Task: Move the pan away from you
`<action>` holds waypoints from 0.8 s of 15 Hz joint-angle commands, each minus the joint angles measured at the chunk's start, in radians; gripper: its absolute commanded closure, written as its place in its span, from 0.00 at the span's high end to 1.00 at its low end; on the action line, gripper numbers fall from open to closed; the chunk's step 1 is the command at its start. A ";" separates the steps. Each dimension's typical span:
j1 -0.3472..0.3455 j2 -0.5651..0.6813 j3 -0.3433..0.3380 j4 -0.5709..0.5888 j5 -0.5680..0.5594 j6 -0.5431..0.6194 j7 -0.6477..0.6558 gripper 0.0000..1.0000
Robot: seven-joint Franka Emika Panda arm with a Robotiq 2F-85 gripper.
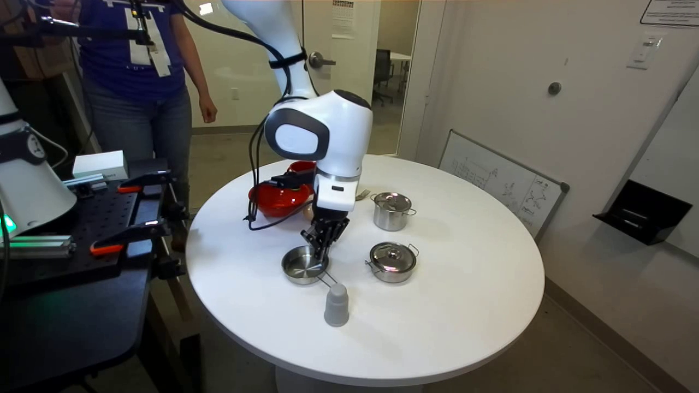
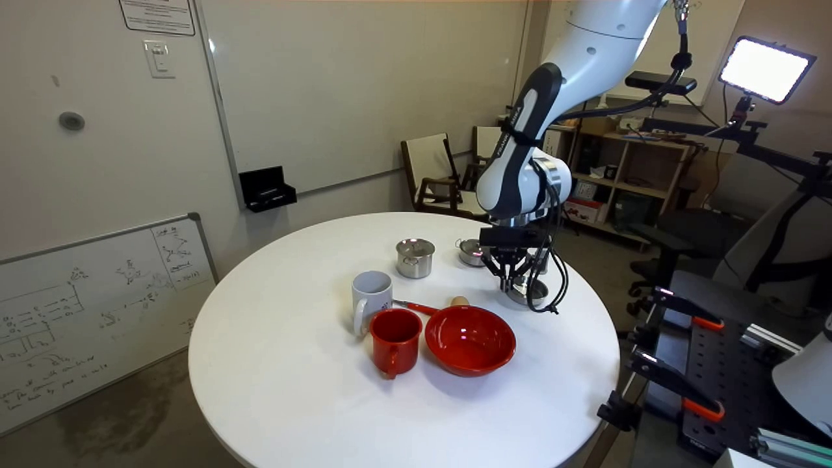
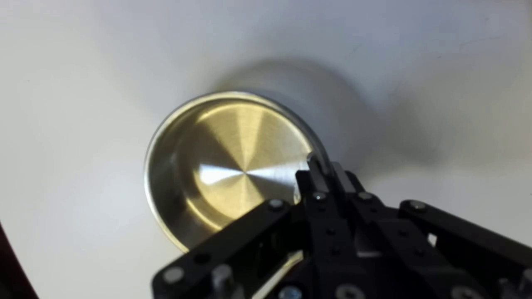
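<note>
The pan is a small shallow round silver pan, upright on the white round table. In an exterior view its thin wire handle points at a grey bottle-like object. The pan also shows in an exterior view, partly behind my gripper and cables. In the wrist view the pan fills the middle, its lower right part hidden by the gripper. My gripper is closed across the pan's wall, one fingertip inside the rim and one outside. The gripper also shows in both exterior views, pointing down at the rim.
The grey object stands close to the pan's handle. A squat lidded silver container and a taller silver pot stand apart from the pan. A red bowl, a red mug, a white mug and a red-handled utensil are also there.
</note>
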 commanded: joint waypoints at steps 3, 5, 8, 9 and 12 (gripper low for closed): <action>0.081 -0.047 -0.066 -0.030 -0.048 -0.025 0.016 0.01; 0.116 -0.076 -0.088 -0.049 -0.075 -0.025 0.009 0.01; 0.161 -0.112 -0.108 -0.065 -0.121 -0.026 0.005 0.01; 0.173 -0.126 -0.114 -0.070 -0.137 -0.032 0.005 0.01; 0.203 -0.164 -0.128 -0.086 -0.210 -0.066 -0.022 0.01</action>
